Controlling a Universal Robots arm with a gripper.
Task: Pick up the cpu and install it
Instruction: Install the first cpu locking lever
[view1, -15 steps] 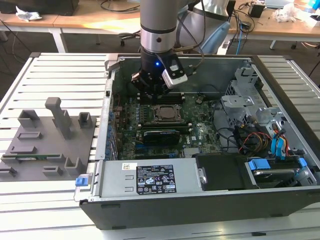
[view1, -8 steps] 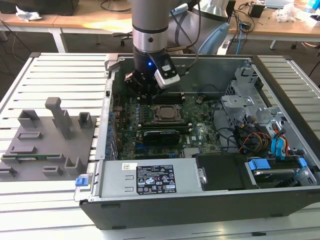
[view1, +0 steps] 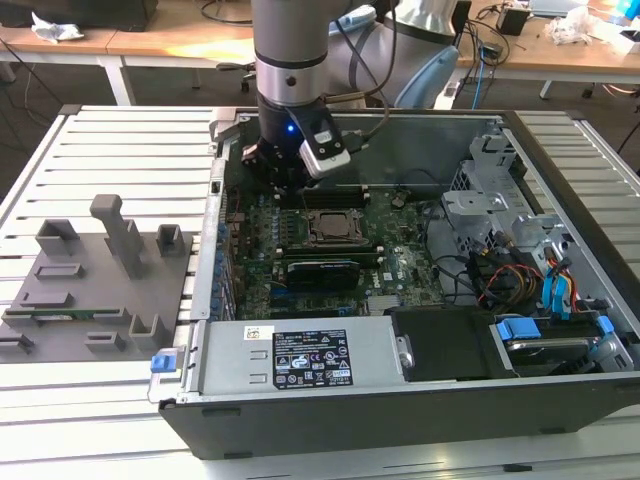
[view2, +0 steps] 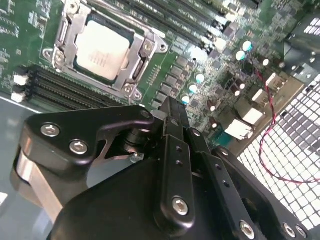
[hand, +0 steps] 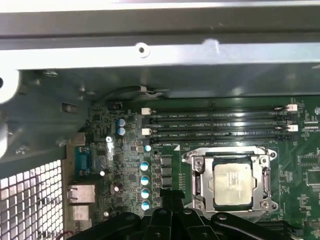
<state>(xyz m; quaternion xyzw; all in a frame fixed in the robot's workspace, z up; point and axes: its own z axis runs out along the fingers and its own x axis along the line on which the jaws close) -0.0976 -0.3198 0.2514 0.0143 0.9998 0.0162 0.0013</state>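
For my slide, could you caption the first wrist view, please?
The cpu sits in its motherboard socket; the gripper holds nothing.

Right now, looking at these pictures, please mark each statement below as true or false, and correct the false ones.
1. The cpu lies inside the socket frame on the motherboard. True.
2. The gripper holds the cpu. False: the cpu sits in the socket, apart from the gripper, in both wrist views.
3. The gripper is over the open computer case. True.
4. The grey fixture tray lies inside the case. False: it lies on the table outside, toward the exterior view's left.
5. The memory slots next to the socket are full. False: they look empty.
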